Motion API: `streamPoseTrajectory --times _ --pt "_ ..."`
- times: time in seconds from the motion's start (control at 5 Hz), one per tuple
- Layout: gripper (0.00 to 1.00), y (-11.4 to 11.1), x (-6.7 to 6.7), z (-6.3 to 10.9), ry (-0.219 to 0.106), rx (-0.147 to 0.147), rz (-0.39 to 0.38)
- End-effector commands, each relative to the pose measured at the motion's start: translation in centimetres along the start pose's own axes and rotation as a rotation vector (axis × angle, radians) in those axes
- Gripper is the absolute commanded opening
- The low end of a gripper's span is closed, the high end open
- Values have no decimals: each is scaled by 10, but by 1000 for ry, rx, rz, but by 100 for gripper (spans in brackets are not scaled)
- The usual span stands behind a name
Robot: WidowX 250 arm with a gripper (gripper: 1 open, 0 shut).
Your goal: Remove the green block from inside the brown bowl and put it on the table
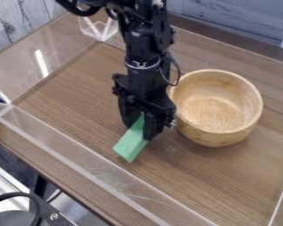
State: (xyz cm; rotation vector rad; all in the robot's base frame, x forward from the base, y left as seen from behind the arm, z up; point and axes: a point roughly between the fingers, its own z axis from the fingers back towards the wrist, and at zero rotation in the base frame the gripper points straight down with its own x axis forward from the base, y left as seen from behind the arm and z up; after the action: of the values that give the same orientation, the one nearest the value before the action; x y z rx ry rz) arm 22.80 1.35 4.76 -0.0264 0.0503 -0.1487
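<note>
- Acrylic wall (61,150) along lower left edge of frame, nearest cam; bare table (61,106) just behind it.
- Green block (133,143) at centre, out of bowl; lower end looks down on tabletop, upper end tilted up betw the fingers.
- Gripper (148,129) pointing down, jaws part-spread & pinching block's upper end; contact looks real but partly hidden.
- Brown bowl (215,108) right of centre, just beside gripper; looks empty.
- Step, my read: placing phase, release not yet done; next move wants jaws widened, then straight lift w/o dragging block or clipping bowl rim.
</note>
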Motion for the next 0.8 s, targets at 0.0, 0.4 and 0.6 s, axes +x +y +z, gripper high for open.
streamPoseTrajectory --times 0.0,0.4,0.6 --pt "0 0 10 10 -45 8 -1" --pt "0 0 12 9 -44 6 2" --pt "0 4 12 8 -43 6 12"
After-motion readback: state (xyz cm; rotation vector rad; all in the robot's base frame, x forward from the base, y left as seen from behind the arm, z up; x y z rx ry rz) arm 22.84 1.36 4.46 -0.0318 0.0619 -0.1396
